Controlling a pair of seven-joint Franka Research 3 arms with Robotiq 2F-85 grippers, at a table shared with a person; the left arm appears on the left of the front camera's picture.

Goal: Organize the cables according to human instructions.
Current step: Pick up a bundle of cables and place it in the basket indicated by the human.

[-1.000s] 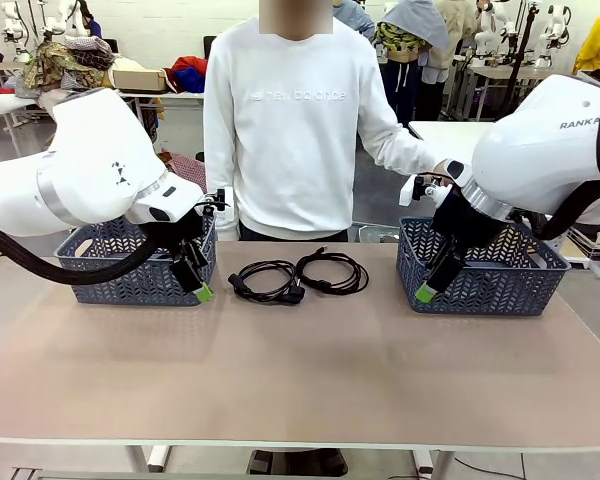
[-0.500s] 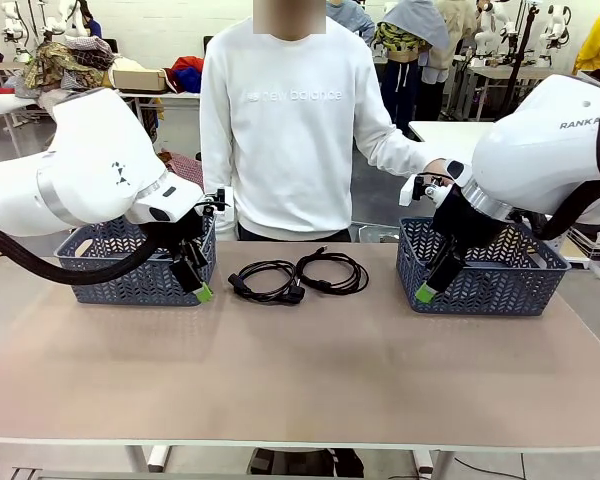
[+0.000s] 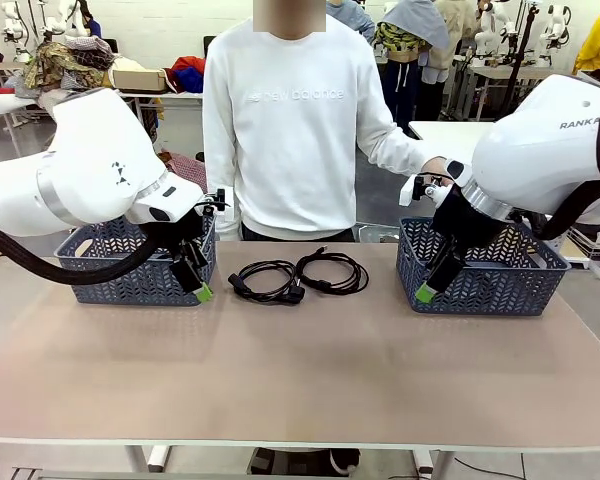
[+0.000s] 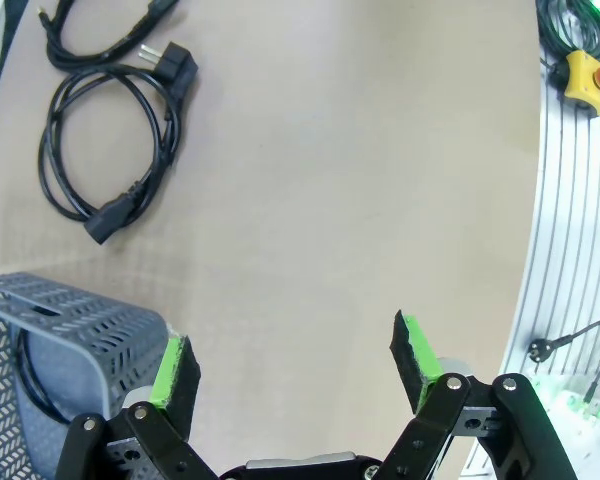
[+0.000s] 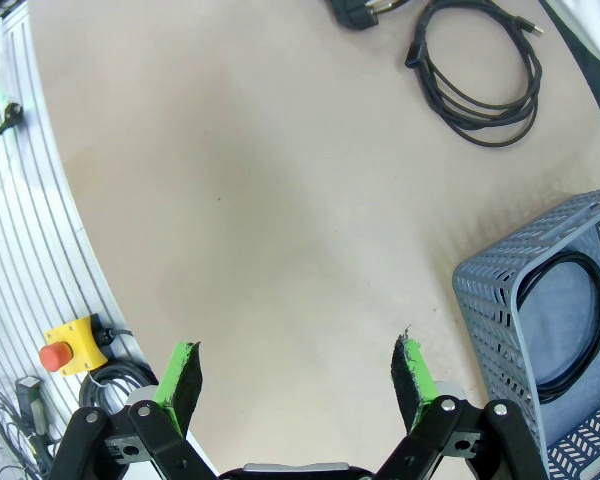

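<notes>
Left gripper (image 3: pixel 202 291) hovering by left basket (image 3: pixel 100 282), right gripper (image 3: pixel 425 293) by right basket (image 3: pixel 500 292), both with jaws apart, gripping nothing. Two cables (image 3: pixel 296 294) lying on table (image 3: pixel 300 380) between baskets. Third cable (image 4: pixel 25 385) sitting in left basket, fourth (image 5: pixel 563 259) in right.

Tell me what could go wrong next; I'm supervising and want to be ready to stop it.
The loose left coil and right coil nearly touch, so lifting one may snag the other. The person's hand is beside the right arm; a swing could hit it.
</notes>
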